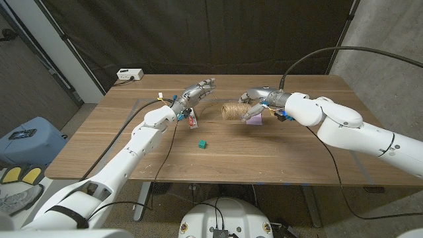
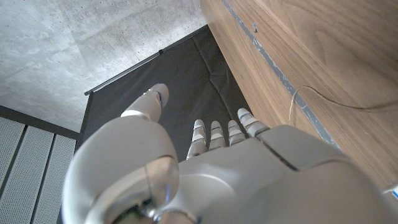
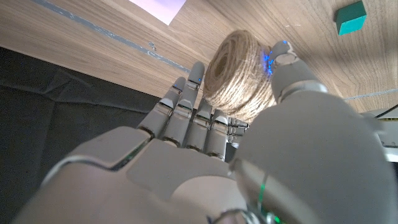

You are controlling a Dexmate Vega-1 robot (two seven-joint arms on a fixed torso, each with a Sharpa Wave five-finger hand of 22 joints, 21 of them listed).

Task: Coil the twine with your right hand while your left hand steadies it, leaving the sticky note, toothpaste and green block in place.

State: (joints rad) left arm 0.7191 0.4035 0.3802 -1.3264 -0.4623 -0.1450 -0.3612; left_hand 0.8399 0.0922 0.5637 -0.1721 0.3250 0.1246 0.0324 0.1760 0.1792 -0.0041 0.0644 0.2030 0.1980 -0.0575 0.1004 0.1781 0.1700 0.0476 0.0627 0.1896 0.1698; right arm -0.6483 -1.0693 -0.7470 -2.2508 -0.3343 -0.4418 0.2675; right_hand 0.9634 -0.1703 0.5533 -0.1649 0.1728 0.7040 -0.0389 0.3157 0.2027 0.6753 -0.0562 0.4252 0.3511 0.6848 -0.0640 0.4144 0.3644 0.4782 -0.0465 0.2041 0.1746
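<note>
A wooden table fills the middle of the head view, with a dark curtain hanging behind it. Near the table's centre, toward the far side, a ball of twine, tan and wound tight, is held up off the table in the right hand. The right hand comes in from the right, just above and behind the ball; in the right wrist view its fingers lie side by side, reaching along one side of the ball, while the thumb stands at the other side, so the ball sits between them. They grip it. A pale purple sticky note lies on the table under the right wrist, just beside the ball. A loose strand of twine runs thin across the wood in the left wrist view. The left hand is held above the table to the left of the ball, apart from it, with its fingers stretched out straight and close together, the thumb set apart, holding nothing. Below the left wrist lies a small tube of toothpaste, white and red. Nearer the front edge sits a small green block, well apart from both hands. A white power strip sits on the table's far left corner.
</note>
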